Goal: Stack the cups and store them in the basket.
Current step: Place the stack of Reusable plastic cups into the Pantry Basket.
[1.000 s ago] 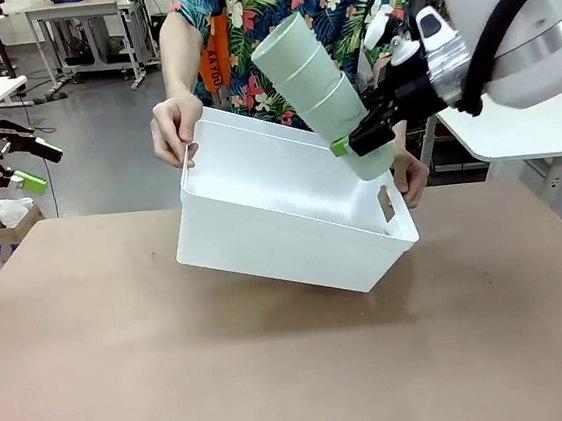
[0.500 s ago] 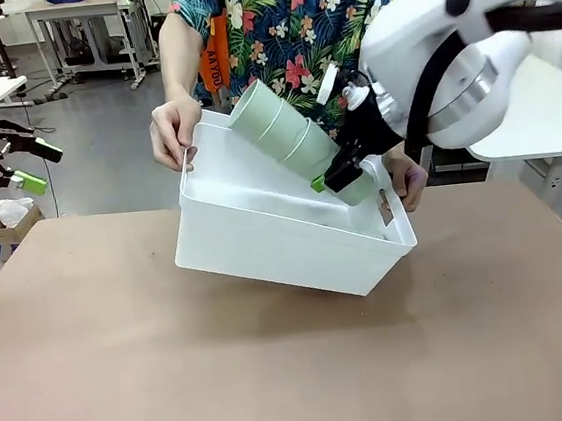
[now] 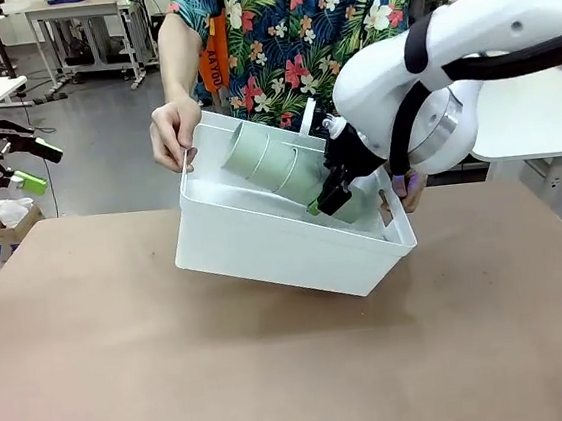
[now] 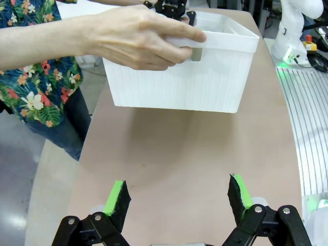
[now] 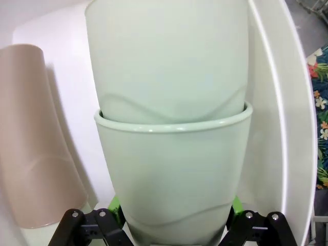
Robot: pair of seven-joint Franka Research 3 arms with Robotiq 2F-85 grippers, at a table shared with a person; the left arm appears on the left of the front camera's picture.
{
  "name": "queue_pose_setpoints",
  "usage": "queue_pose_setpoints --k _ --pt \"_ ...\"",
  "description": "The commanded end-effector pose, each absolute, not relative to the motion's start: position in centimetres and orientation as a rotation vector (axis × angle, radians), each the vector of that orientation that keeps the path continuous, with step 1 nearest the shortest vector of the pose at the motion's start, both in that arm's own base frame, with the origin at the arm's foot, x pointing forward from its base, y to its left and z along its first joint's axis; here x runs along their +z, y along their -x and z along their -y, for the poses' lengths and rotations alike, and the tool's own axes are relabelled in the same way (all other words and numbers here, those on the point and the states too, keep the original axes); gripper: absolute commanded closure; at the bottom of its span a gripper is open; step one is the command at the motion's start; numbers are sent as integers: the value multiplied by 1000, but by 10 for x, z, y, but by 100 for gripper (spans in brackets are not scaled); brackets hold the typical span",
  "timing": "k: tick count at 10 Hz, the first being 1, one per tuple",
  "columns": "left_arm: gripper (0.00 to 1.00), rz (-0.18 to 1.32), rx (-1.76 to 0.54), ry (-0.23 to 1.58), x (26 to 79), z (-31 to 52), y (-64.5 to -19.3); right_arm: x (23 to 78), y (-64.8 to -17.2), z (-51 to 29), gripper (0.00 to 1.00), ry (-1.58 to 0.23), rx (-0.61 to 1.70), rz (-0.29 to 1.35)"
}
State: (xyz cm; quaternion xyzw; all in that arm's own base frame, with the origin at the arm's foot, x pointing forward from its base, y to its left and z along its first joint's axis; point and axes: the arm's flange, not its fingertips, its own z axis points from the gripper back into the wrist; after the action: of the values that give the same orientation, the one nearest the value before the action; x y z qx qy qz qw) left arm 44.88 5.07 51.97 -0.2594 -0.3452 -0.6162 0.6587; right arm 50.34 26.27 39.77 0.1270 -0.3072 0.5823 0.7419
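Front view: right claw [image 3: 326, 198] clamps the nested mint cups [image 3: 276, 164] inside the tilted basket [image 3: 264, 242]; light, stiff, slick plastic, best gripped low. Left claw [image 4: 177, 197] gapes wide.

Right arm [image 3: 466, 60]: glossy white rounded shell, black cable looped over a silver-grey joint ring.
Right gripper [image 3: 334, 193]: black linkage, green pads.
Left gripper [image 4: 177, 197]: black fingers with visible screws, bright green pads [image 4: 117, 197].
Person [image 3: 292, 28]: short-sleeved dark shirt printed with tropical flowers and leaves; dark blue trousers.
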Motion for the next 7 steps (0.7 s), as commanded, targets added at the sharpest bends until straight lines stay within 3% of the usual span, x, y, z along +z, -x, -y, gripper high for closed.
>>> queue_pose_setpoints --k 1,6,7 --pt "0 773 -1398 585 521 -51 -447 397 -501 -271 15 -223 1261 662" --pt "0 773 -1398 585 521 -51 -447 385 -501 -275 15 -199 1276 635" --pt "0 773 -1398 585 521 -51 -447 385 -504 -275 0 -191 1290 611"
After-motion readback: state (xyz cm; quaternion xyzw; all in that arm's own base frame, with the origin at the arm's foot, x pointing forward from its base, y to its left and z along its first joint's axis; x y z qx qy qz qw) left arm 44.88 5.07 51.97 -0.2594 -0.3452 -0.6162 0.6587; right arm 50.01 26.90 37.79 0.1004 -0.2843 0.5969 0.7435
